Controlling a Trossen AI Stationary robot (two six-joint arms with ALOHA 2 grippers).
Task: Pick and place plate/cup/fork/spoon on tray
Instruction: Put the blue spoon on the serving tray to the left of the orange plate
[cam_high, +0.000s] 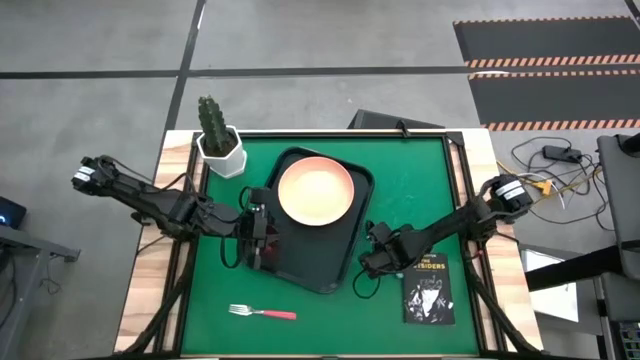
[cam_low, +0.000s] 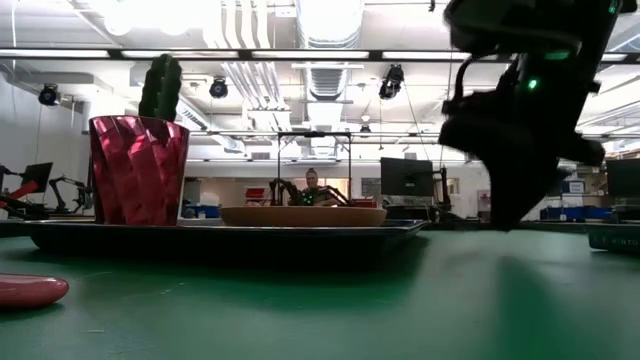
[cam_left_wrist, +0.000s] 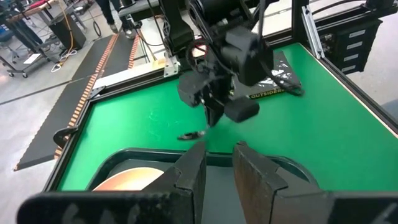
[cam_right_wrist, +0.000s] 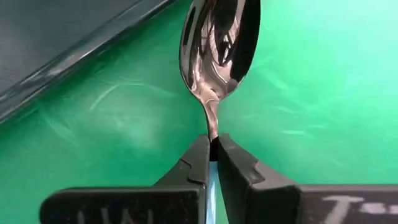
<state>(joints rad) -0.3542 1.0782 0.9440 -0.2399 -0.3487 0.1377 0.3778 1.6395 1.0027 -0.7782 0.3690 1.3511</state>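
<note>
The dark tray (cam_high: 330, 265) lies mid-table with the peach-pink plate (cam_high: 315, 192) resting flat on its far half. The dark red cup (cam_low: 138, 170) stands upright on the tray's left part. My left gripper (cam_left_wrist: 217, 167) hovers over that part of the tray, open and empty; in the high view (cam_high: 258, 235) it hides the cup. My right gripper (cam_high: 372, 262), just right of the tray's near corner, is shut on the spoon (cam_right_wrist: 219, 43). The fork (cam_high: 262, 312) lies flat on the green mat near the front left; its pink handle shows in the low view (cam_low: 30, 290). My right gripper pinches the spoon between its two fingers where the metal neck (cam_right_wrist: 212, 127) meets the blue handle (cam_right_wrist: 212, 180). The fingers lie along the spoon, slanting down. The silver bowl sticks out ahead of the fingertips, low over the mat beside the tray's rim. I cannot tell whether it touches the mat.
A white hexagonal pot with a cactus (cam_high: 220, 145) stands at the far left corner. A black book (cam_high: 428, 290) lies at the near right, close to the right of my right gripper. Black frame rails edge the mat. Bare mat lies between fork and book.
</note>
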